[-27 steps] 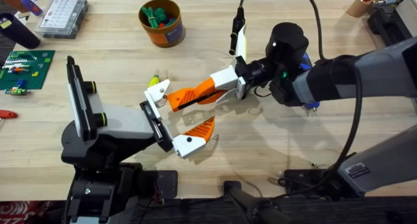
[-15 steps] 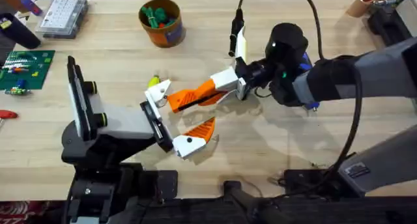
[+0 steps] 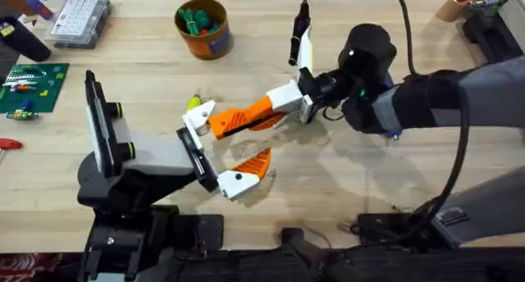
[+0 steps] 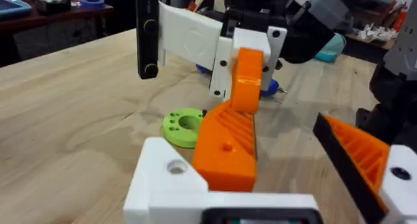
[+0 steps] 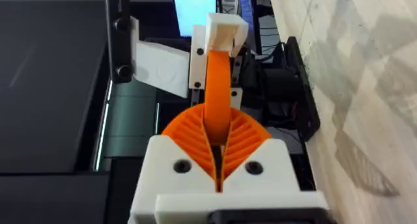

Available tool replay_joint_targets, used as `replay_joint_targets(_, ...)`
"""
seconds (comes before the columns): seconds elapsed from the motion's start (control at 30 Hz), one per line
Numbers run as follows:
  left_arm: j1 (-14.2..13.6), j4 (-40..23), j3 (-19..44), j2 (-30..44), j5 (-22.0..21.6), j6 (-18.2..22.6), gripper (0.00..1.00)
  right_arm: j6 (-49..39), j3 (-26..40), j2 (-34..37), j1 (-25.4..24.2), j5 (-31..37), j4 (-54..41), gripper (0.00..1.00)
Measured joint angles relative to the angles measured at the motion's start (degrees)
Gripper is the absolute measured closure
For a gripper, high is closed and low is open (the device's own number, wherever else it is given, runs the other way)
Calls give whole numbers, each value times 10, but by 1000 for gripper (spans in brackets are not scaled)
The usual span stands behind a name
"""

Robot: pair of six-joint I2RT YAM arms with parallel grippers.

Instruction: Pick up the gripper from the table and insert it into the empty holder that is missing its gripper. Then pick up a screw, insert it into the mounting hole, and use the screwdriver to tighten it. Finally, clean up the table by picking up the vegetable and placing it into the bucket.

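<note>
The right gripper (image 3: 264,110) is closed on the gripper (image 3: 239,118), the small orange wedge, which is pinched flat between its ribbed orange pads (image 5: 240,138), as is seen edge-on in the right wrist view (image 5: 217,97). The left gripper (image 3: 212,155) is held open: one white bracket, the holder (image 3: 198,118), is spread well apart from the matching bracket that carries an orange finger (image 3: 253,161).

The bucket (image 3: 203,28) is stood at the far side of the table (image 3: 344,184), well apart from both grippers, and dark green pieces (image 3: 195,20) are seen inside it. A clear compartment box (image 3: 78,18) is placed at the far left corner; its contents are too small to be made out.

The wedge's long axis is laid level above the table, running from the right gripper toward the left arm's holder. Its broad end is brought up against the holder, as shown in the left wrist view (image 4: 228,149), while the narrow end is kept between the right gripper's pads. A lime-green ring with holes is seen lying on the table just beyond the holder. Part of the screwdriver (image 4: 267,88), blue, is glimpsed on the table behind the right gripper.
</note>
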Motion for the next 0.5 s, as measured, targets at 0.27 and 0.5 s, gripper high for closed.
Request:
replay_joint_targets(0.27, 0, 0, 0, 0, 0, 0, 14, 3, 0, 0, 0, 4, -1, 982)
replay_joint_targets(0.5, 0, 0, 0, 0, 0, 0, 14, 7, 0, 0, 0, 12, -9, 982)
